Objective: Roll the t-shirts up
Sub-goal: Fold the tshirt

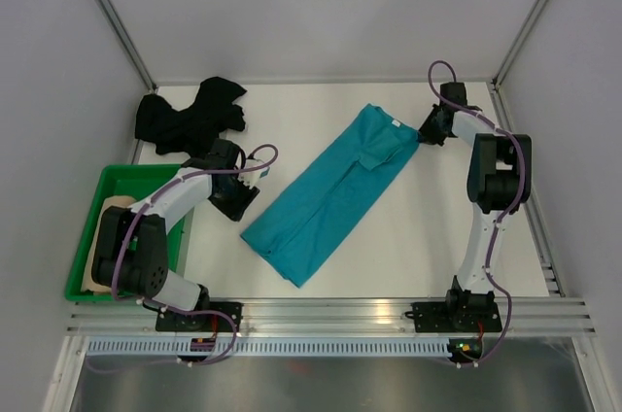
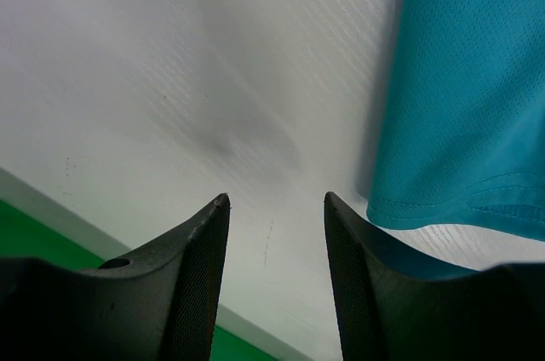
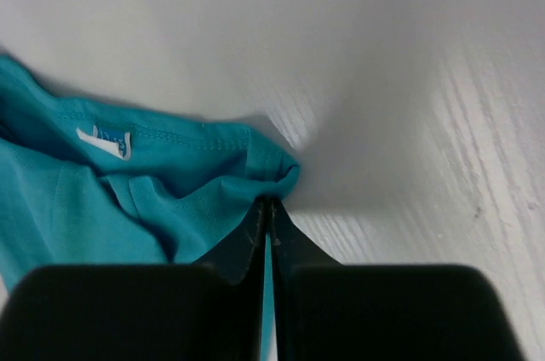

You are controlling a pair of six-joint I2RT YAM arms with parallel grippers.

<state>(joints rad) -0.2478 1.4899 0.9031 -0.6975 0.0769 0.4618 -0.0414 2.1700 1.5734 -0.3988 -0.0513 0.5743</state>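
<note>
The top view looks steeply down from high behind the near edge over the whole bench (image 1: 428, 227). The left wrist view skims low past the left pincer (image 2: 276, 197), close to the teal shirt (image 2: 477, 80) hem. The right wrist view sits even closer at its collar, and both spots lie within the top view.

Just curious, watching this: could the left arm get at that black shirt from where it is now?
Probably yes. The left gripper stands open and empty beside the teal t-shirt, and only bare table lies between it and the black shirt.
</note>
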